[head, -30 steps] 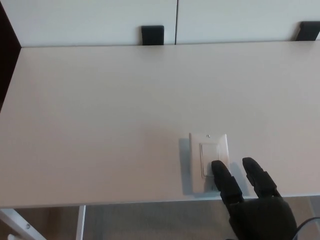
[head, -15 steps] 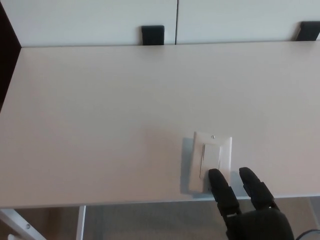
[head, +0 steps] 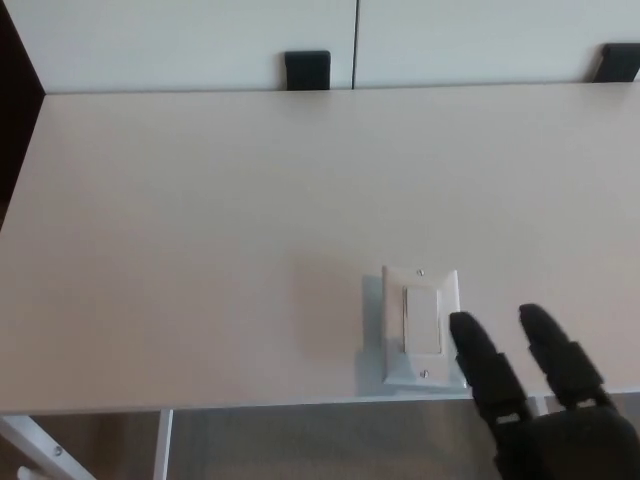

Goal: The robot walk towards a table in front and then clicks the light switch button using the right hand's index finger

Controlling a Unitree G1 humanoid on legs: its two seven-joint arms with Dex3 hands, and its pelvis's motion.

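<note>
- The robot stands at the table point(head: 200, 200); the walk looks done and the pressing step is near its end.
- The switch point(head: 421, 325) lies flat near the table's front edge, at about 5 o'clock from the table's middle. Its rocker point(head: 421, 320) is a tall pale panel inside the plate.
- The right hand point(head: 535, 400) comes in from the lower right, at 4 o'clock from the switch. Two fingers point(head: 478, 355) are stretched forward and spread apart, holding nothing.
- The nearer fingertip sits just beside the plate's right edge, perhaps over its rim; I cannot tell whether it touches.
- It is off the rocker, after resting on it earlier; I cannot tell whether the switch clicked.
- Next move, as I judge it: draw the right hand back, away from the switch.
- The left hand does not show.
- No containers are on the table; two dark brackets point(head: 307, 69) sit at the far edge.
</note>
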